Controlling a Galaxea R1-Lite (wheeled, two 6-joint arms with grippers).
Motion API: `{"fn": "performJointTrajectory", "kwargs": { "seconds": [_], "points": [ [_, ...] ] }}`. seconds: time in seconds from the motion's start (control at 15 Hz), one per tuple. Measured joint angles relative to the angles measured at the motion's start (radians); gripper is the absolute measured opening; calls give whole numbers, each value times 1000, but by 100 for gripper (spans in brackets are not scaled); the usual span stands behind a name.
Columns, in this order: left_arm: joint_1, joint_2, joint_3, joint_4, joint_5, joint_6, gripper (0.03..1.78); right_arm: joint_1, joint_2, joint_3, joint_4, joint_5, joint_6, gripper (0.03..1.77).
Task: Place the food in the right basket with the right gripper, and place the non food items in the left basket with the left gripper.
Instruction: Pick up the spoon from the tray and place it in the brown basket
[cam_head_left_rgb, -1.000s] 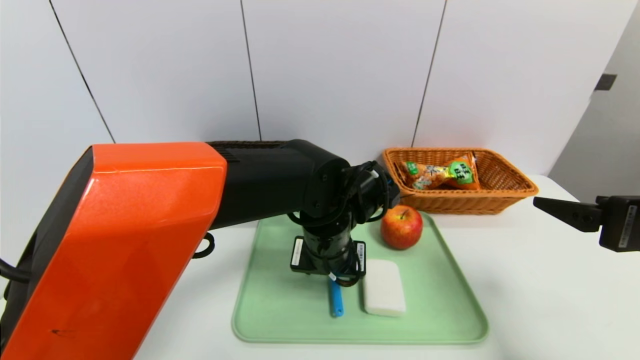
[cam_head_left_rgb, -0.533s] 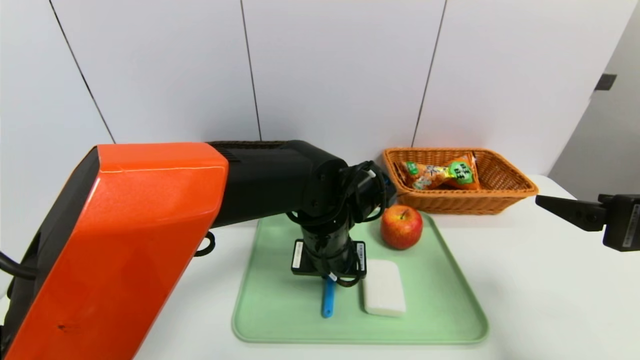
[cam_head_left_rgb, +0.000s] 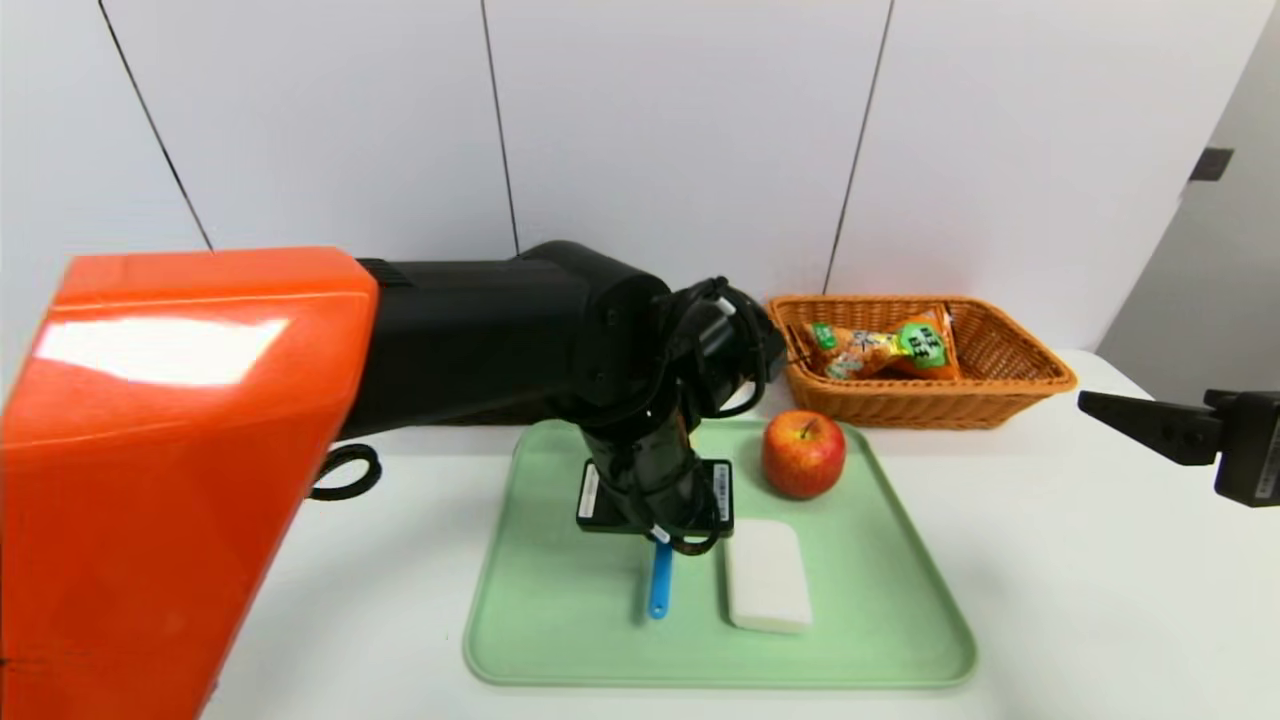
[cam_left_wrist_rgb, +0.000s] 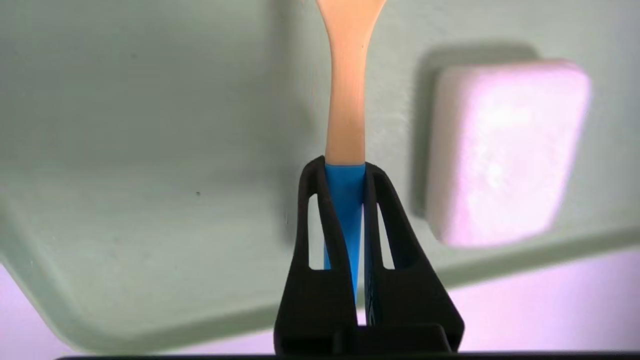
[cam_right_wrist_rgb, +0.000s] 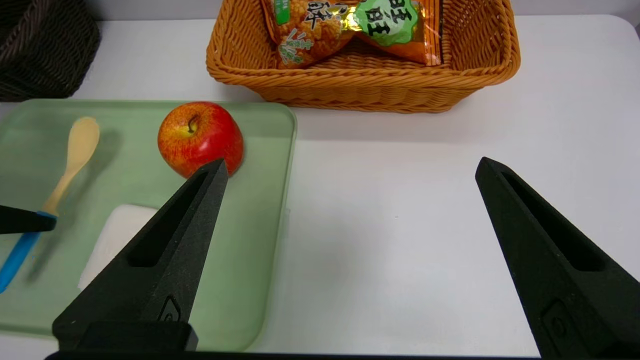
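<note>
My left gripper (cam_head_left_rgb: 660, 535) (cam_left_wrist_rgb: 345, 167) is shut on the blue handle of a spoon (cam_head_left_rgb: 659, 580) (cam_left_wrist_rgb: 346, 100) with a tan bowl. The spoon (cam_right_wrist_rgb: 75, 150) hangs a little above the green tray (cam_head_left_rgb: 900, 620), casting a shadow on it. A red apple (cam_head_left_rgb: 803, 452) (cam_right_wrist_rgb: 200, 137) and a white block (cam_head_left_rgb: 767, 575) (cam_left_wrist_rgb: 505, 150) lie on the tray to the spoon's right. My right gripper (cam_head_left_rgb: 1150, 425) (cam_right_wrist_rgb: 350, 167) hovers open and empty over the table right of the tray. The orange right basket (cam_head_left_rgb: 1000, 385) (cam_right_wrist_rgb: 360, 85) holds a snack packet (cam_head_left_rgb: 880, 348) (cam_right_wrist_rgb: 350, 25).
A dark woven basket (cam_right_wrist_rgb: 40, 50) stands behind the tray's far left corner, mostly hidden by my left arm in the head view. The white wall runs close behind both baskets. Bare white table (cam_right_wrist_rgb: 400, 225) lies between the tray and my right gripper.
My left arm has risen and carried the spoon up off the tray, its handle end shifting slightly left. The right gripper has stayed almost still.
</note>
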Motion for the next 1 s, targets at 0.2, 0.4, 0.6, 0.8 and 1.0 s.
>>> {"fn": "performJointTrajectory", "kwargs": {
  "seconds": [0.2, 0.4, 0.6, 0.8, 1.0],
  "points": [
    [-2, -109, 1, -28, -89, 31, 12, 0, 0, 11, 3, -1, 0, 171],
    [11, -233, 2, -140, -102, 74, 12, -1, 4, 20, 1, -2, 0, 171],
    [109, -317, 9, -247, -94, 176, 12, -1, 12, 24, 11, -1, 3, 171],
    [233, -336, 13, -320, -94, 187, 12, -18, 26, 26, 0, -4, 21, 171],
    [349, -297, 13, -399, -101, 186, 12, -44, 34, 19, -3, 4, 27, 171]
  ]
}}
